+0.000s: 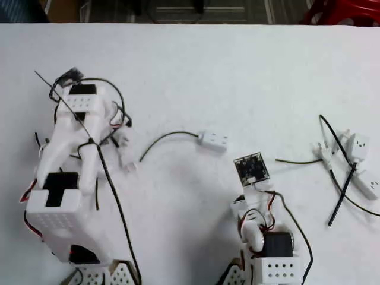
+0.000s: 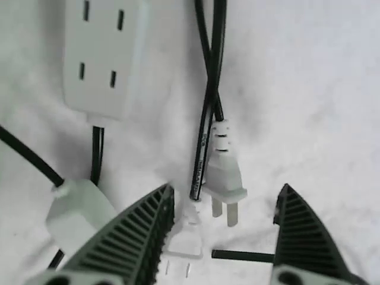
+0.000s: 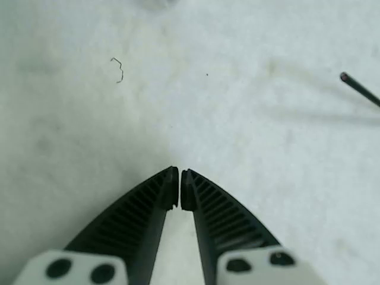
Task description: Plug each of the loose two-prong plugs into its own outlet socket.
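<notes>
White outlet socket (image 2: 101, 53), pale grey plug (image 2: 225, 175), black cord (image 2: 203, 119), dark ribbed left end effector (image 2: 227, 193)

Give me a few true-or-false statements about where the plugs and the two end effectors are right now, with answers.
The left end effector is open over a loose two-prong plug. True.
The right end effector grips a plug. False: it is shut on nothing, above bare table.
The two-prong plug is seated in the outlet. False: it lies apart from it, prongs bare.
The outlet's visible slots are empty. True.
</notes>
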Tool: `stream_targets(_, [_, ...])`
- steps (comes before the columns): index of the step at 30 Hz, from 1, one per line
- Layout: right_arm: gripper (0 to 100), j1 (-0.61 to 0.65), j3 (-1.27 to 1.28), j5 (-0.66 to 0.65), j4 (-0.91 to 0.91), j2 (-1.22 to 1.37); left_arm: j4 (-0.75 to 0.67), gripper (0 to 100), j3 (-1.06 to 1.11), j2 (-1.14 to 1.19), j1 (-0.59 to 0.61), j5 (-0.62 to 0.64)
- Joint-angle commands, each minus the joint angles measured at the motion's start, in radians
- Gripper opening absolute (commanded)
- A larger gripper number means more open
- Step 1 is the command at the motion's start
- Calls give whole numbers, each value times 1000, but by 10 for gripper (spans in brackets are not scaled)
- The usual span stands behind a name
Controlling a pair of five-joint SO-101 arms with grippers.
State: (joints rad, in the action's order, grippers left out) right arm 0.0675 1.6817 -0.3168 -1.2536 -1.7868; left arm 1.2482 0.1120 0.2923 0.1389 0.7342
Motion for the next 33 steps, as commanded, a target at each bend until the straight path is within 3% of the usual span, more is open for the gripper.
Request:
stream_targets(1, [21, -7, 9, 0, -8, -8, -52, 207, -5, -51, 5, 114])
stream_targets(8, [21, -7, 9, 0, -8, -8, -25, 129, -120, 137, 4, 115])
stream_targets(22, [21, -7, 9, 0, -8, -8, 519, 133, -717, 489, -71, 109])
stream_targets(26, [21, -7, 9, 0, -8, -8, 529, 132, -801, 593, -71, -3])
stream_targets(33, [21, -7, 9, 0, -8, -8, 537, 128, -850, 717, -101, -44])
